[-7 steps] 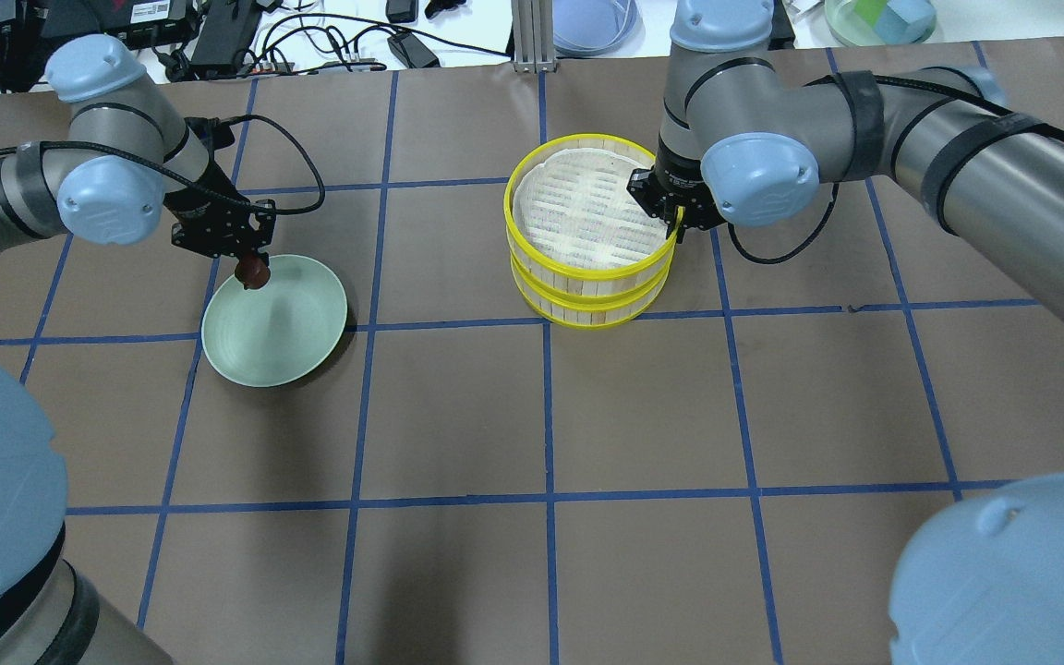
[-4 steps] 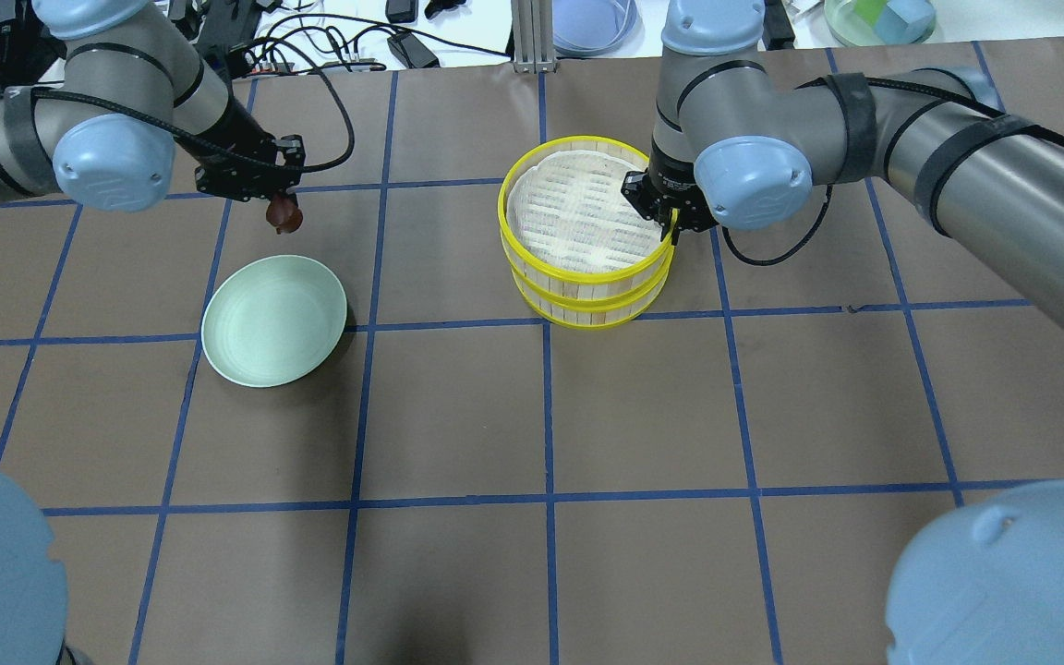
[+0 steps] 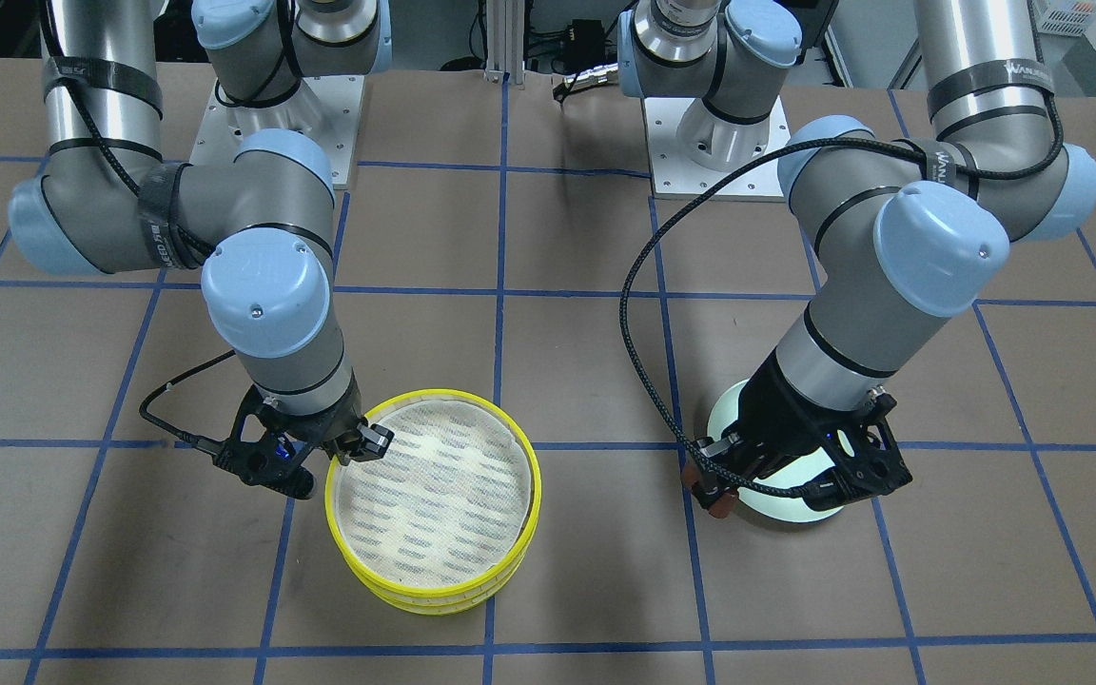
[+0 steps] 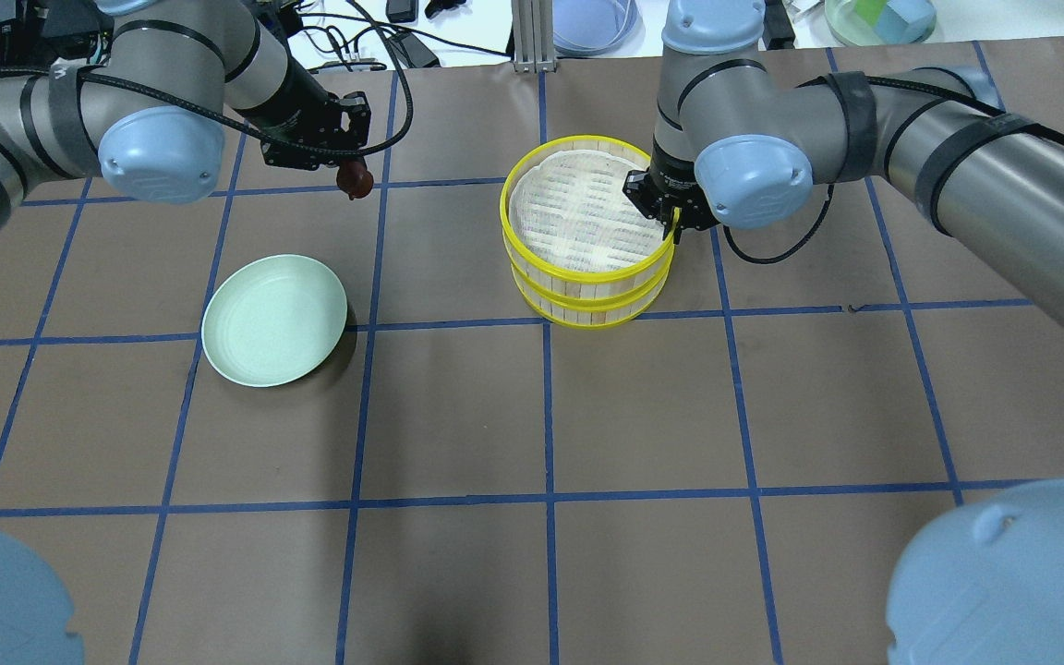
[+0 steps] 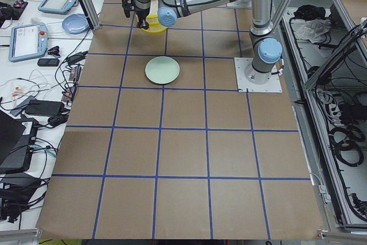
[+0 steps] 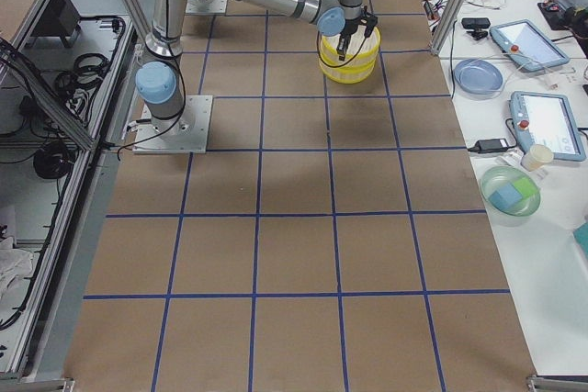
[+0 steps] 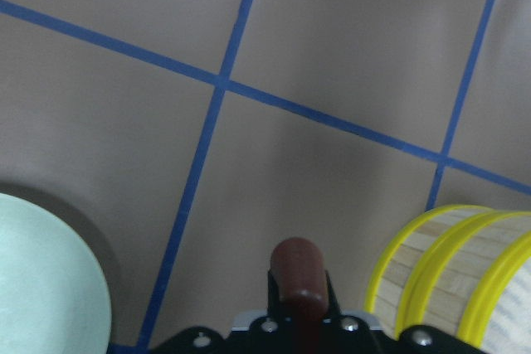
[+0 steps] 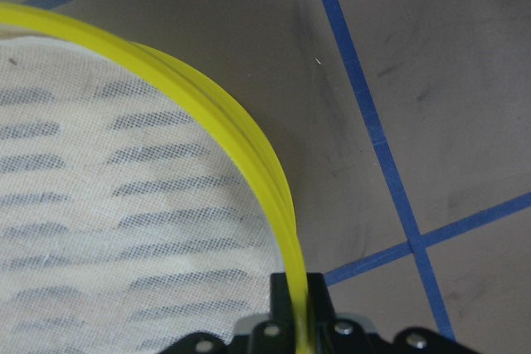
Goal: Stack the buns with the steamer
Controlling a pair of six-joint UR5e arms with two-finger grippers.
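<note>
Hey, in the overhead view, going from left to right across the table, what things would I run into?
Pale green plate → dark red-brown bun, held up in the left gripper → steamer, both trays stacked → right gripper, clamped on the steamer's right rim.

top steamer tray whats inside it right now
Only its white liner with grey dashes shows inside the top steamer tray; nothing lies on it. The inside of the lower tray is covered by the top one, so its contents cannot be seen.

Inside of lower tray (under upper tray)
</note>
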